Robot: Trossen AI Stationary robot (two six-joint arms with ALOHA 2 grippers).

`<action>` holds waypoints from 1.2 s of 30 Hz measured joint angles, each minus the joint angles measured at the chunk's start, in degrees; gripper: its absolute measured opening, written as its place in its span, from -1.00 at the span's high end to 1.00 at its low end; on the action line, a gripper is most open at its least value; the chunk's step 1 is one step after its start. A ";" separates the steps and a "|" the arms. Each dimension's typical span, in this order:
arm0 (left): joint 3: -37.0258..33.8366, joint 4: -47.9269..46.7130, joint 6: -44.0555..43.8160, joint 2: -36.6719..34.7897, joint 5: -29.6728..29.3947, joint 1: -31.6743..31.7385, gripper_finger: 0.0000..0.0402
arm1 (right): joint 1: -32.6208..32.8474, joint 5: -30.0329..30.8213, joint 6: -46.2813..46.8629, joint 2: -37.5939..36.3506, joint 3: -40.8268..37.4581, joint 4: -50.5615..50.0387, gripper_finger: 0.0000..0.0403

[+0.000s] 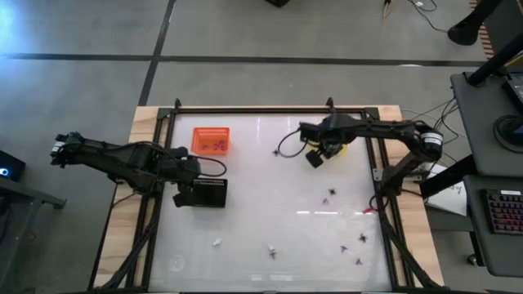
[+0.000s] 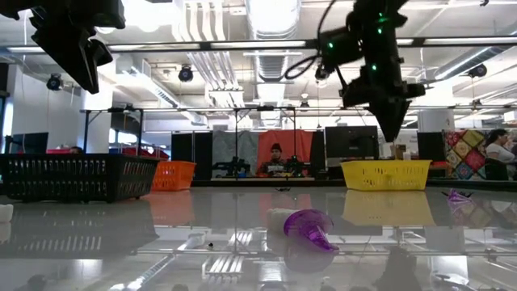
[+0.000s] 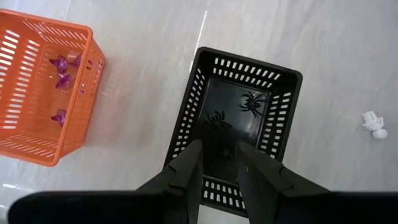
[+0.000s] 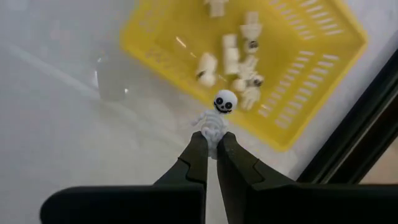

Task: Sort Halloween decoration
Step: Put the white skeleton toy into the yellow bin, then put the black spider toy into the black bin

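Right pincer (image 4: 210, 144) clenched on skeleton figure (image 4: 217, 118) by its lower body, raised beside yellow basket (image 4: 298, 118) at far right. Judged light, rigid, slippery; thin limbs fragile, torso safest. Left pincer (image 3: 219, 163) released above black basket (image 3: 186, 118) holding spiders (image 3: 252, 103).

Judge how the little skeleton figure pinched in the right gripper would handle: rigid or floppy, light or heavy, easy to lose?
The skeleton figure juts out from the right gripper without drooping, so it is probably rigid. It is far smaller than the yellow basket, so likely very light. Only its lower end is pinched, so it may twist or slip.
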 joint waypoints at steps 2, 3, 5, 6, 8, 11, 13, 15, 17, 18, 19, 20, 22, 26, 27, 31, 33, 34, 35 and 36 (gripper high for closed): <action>0.00 0.00 -0.26 0.00 -0.04 0.00 0.61 | -2.43 -0.03 -2.02 -0.72 -1.56 1.52 0.94; 0.00 0.00 -0.59 0.00 -0.07 0.00 0.61 | -3.42 -0.02 -2.73 -0.82 -2.12 2.36 0.94; 0.00 0.02 -1.47 0.00 -0.10 0.00 0.61 | -5.07 -0.01 -3.77 -0.83 -2.92 3.71 0.94; 0.00 0.02 -1.77 0.00 -0.12 0.00 0.61 | -5.79 -0.02 -4.82 -0.83 -3.18 4.19 0.94; 0.00 0.02 -1.97 0.00 -0.15 0.00 0.61 | -6.87 0.00 -6.26 -0.85 -3.85 5.83 0.94; 0.00 0.02 -2.04 0.00 -0.15 0.00 0.61 | -8.15 -0.02 -7.27 -0.85 -4.65 8.40 0.94; 0.00 0.04 -2.11 0.00 -0.17 0.00 0.61 | -8.81 -0.02 -7.36 -0.87 -4.94 9.68 0.94; 0.00 0.03 -2.11 0.00 -0.17 0.00 0.61 | -9.14 0.00 -7.36 -0.87 -4.95 9.98 0.94; 0.00 0.04 -2.11 0.00 -0.17 0.00 0.61 | -9.24 0.00 -7.82 -0.87 -4.68 9.78 0.94; 0.00 0.04 -2.11 0.00 -0.17 0.00 0.61 | -9.22 0.02 -8.10 -0.87 -4.47 9.97 0.94; 0.00 0.04 -2.11 0.00 -0.18 0.00 0.61 | -9.18 0.29 -8.32 -0.85 -4.24 10.01 0.94; 0.00 0.04 -2.13 0.00 -0.18 0.00 0.61 | -9.17 0.60 -8.55 -0.87 -4.08 10.05 0.94; 0.00 0.04 -2.13 0.00 -0.20 0.00 0.61 | -9.17 1.50 -8.67 -0.86 -3.98 10.59 0.92; 0.00 0.04 -2.13 0.00 -0.20 0.00 0.61 | -9.37 2.30 -8.71 -0.87 -3.98 10.68 0.80; 0.00 0.04 -2.13 0.00 -0.20 0.00 0.61 | -9.35 2.59 -8.74 -0.87 -3.98 10.72 0.75; 0.00 0.07 -2.13 0.00 -0.20 0.00 0.61 | -9.35 3.04 -9.17 -0.86 -3.98 10.74 0.58; 0.00 0.07 -2.13 0.00 -0.20 0.00 0.61 | -9.35 3.04 -9.24 -0.85 -3.61 10.72 0.53; 0.00 0.07 -2.13 0.00 -0.21 0.00 0.61 | -9.35 3.04 -9.41 -0.87 -3.25 10.78 0.51; 0.00 0.07 -2.14 0.00 -0.21 0.00 0.61 | -9.35 3.05 -9.66 -0.86 -2.80 10.82 0.50; 0.00 0.09 -2.13 0.00 -0.20 0.00 0.61 | -9.35 3.18 -10.26 -0.85 -2.39 10.81 0.50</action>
